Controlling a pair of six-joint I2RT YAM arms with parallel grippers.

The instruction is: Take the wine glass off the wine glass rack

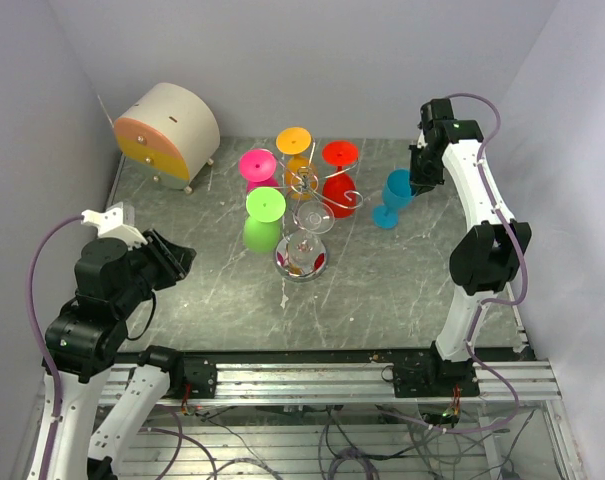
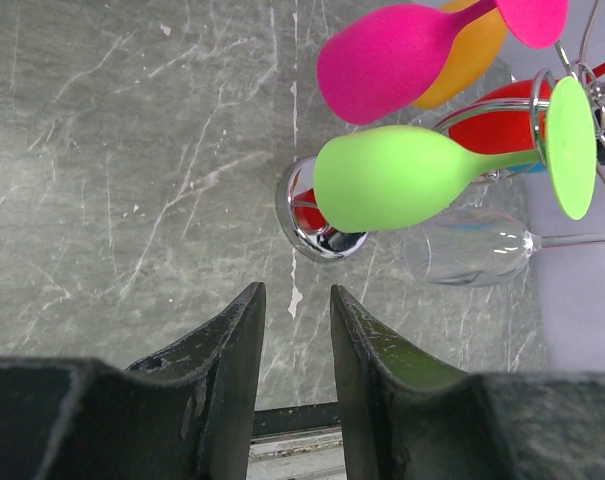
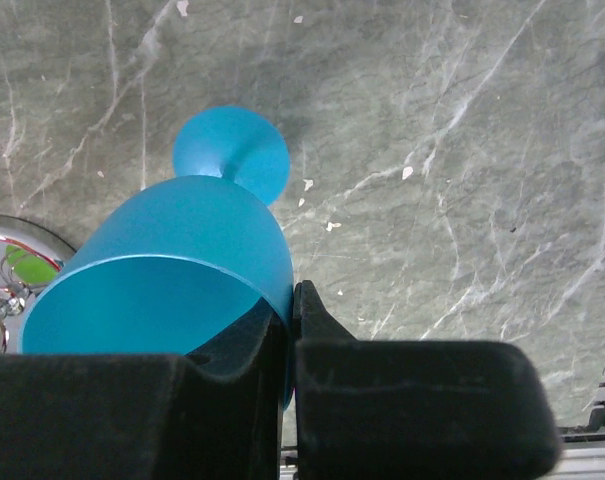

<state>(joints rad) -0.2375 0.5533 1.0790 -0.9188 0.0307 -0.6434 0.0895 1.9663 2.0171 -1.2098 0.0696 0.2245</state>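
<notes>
The wine glass rack stands mid-table on a shiny round base. Green, pink, orange, red and clear glasses hang upside down from it. To its right a blue wine glass is upright and off the rack. My right gripper is shut on its rim, one finger inside the bowl and one outside. Its foot is at or just above the table. My left gripper is open and empty, high over the left part of the table, left of the green glass.
A round beige drawer box with orange and yellow fronts sits at the back left. Grey walls close in the left, back and right sides. A metal rail runs along the near edge.
</notes>
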